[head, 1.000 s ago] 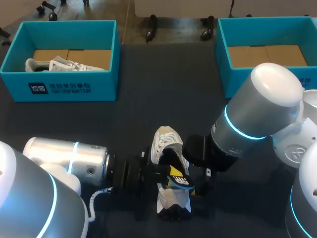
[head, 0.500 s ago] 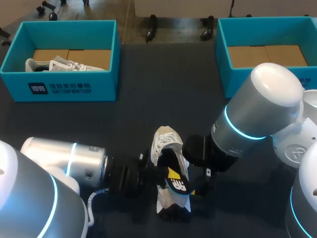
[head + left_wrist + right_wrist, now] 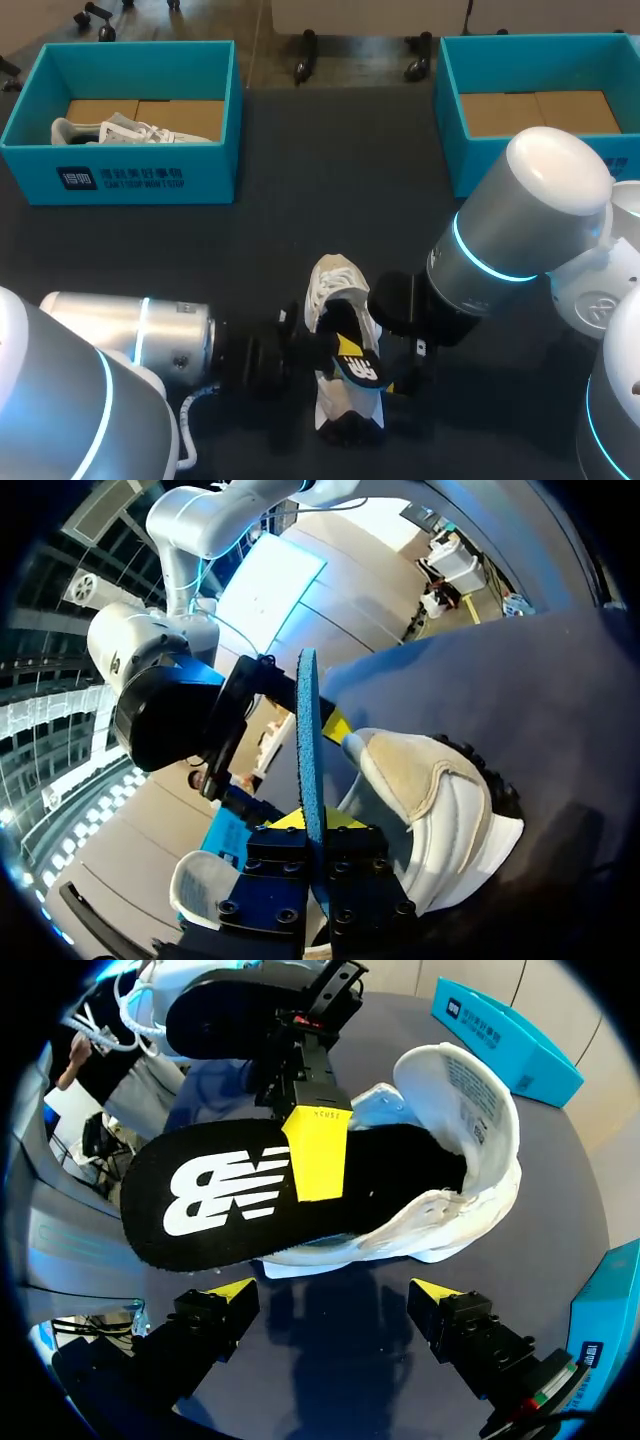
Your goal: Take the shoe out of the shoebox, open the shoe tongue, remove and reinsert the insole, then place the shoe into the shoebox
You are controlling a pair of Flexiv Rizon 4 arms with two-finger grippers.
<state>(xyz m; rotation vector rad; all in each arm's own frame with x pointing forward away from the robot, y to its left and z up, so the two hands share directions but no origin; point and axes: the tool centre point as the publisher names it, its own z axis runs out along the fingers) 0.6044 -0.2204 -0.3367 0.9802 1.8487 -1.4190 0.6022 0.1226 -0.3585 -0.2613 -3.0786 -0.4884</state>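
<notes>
Right wrist view had our left gripper (image 3: 318, 1155) pinching the insole (image 3: 215, 1205), half out of the shoe (image 3: 455, 1215) just ahead of our right gripper (image 3: 330, 1300), which was spread wide and empty. Looked like the insole step; next we'd need that shoe held steady.

The sneaker (image 3: 335, 285) is white with cream suede panels. Its insole (image 3: 250, 1195) is black with a white logo on top, blue underneath. The left shoebox (image 3: 150, 175) and right shoebox (image 3: 452, 140) are teal, tan-floored. The right gripper (image 3: 330, 1295) has yellow tips.

Dark table (image 3: 330, 170): left shoebox (image 3: 120, 180), right shoebox (image 3: 475, 165), white shoe (image 3: 335, 285).
</notes>
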